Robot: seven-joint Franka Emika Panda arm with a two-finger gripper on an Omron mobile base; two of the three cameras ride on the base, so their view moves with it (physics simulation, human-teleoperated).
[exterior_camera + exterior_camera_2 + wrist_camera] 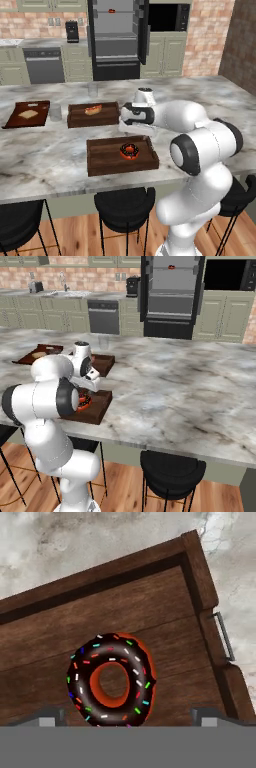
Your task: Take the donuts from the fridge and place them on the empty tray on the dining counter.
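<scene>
Hand view: one donut (111,680) lies flat on the tray (150,602). Tool (128,716) fingertips stand spread apart, either side of it, holding nothing.

Donut (85,401) on the near wooden tray (97,408), marble dining counter (175,386), open black fridge (172,296) behind.

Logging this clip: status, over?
Gripper open above the tray. One donut lying on it, released. Second donut on a fridge shelf. Nothing blocking.

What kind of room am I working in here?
A home kitchen, most likely: an open black fridge against a brick back wall, a dishwasher under the cabinet run, and a marble dining counter with stools.
</scene>
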